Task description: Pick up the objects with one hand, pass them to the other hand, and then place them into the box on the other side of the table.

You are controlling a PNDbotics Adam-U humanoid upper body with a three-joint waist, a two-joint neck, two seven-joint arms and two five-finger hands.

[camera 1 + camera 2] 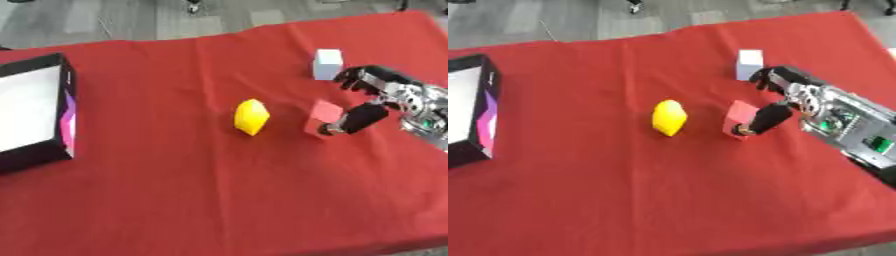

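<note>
Left eye view. The right hand (378, 97) is reaching in from the right side of the bench (219, 200), which is wearing a red cloth. The hand is sitting just right of the red block (322, 116); the thumb (354, 121) is in front of the block's near face, while the fingers (363, 76) are reaching above and behind it. The hand is fully open by the block, not yet closing around it. For a sound pickup, the fingers should be wrapping the far face before any lift, so that thumb and fingers are opposing each other across the block. The yellow piece (251, 116) is lying left of the red block, apart from it. The white block (327, 64) is standing behind the red block, close to the fingers; the closing motion should be avoiding it. The box (63, 115) is sitting far left of the red block, at the bench edge, with its opening facing up.

Right eye view. The right forearm (846, 125) is coming in low from the right of the red block, wrist angling toward it. The thumb is in front of the block's near face. The left hand is not showing in either view; it will be needed for the handover.
</note>
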